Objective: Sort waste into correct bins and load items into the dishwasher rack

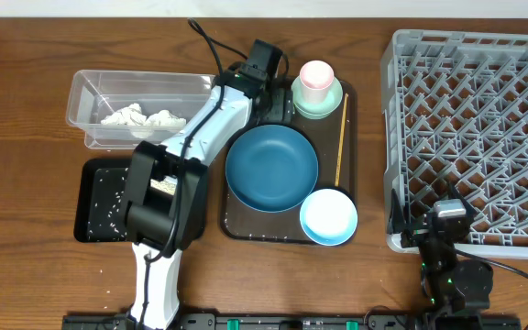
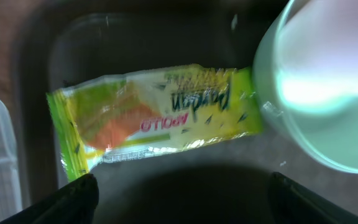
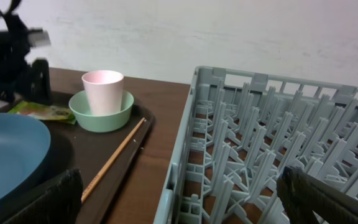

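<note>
The green-and-yellow wrapper [image 2: 160,118] lies flat on the brown serving tray [image 2: 166,31], its right end touching the mint green dish [image 2: 328,93]. My left gripper [image 2: 182,183] hovers just above it, open and holding nothing; its left fingertip [image 2: 82,186] is near the wrapper's left end. Overhead, that gripper [image 1: 273,103] covers the wrapper at the tray's back left corner. A pink cup [image 1: 315,78] stands in the mint dish [image 1: 328,103]. The dark blue bowl [image 1: 271,168], light blue bowl [image 1: 328,216] and wooden stick [image 1: 341,137] rest on the tray. My right gripper [image 1: 447,220] is open at the grey rack's [image 1: 475,110] front left corner.
The clear tub [image 1: 94,96] at the back left holds white tissue wads [image 1: 145,117]. In front of it the black tray [image 1: 90,197] carries scattered rice grains [image 1: 108,215], and my left arm crosses over its right side. A few grains lie on the table [image 1: 99,270].
</note>
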Robot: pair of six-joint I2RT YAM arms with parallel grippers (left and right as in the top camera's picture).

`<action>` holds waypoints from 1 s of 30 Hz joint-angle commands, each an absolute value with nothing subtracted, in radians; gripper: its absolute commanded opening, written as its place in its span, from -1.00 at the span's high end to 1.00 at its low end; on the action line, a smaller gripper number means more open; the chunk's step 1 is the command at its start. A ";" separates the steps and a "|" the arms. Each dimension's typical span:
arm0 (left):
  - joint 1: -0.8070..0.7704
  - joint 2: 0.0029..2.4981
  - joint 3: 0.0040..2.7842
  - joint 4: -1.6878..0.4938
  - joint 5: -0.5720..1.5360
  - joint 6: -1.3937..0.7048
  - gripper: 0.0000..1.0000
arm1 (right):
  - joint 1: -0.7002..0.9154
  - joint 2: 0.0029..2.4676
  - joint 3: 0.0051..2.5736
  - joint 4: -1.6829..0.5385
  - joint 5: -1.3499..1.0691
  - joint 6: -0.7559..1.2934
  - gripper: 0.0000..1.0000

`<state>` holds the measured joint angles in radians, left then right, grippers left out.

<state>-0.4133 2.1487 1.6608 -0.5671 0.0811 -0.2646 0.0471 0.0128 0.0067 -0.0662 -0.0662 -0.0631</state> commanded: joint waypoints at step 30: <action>-0.410 2.240 1.651 -0.612 0.127 -0.229 -0.82 | 0.033 0.009 0.006 -0.070 -0.060 -0.076 -0.98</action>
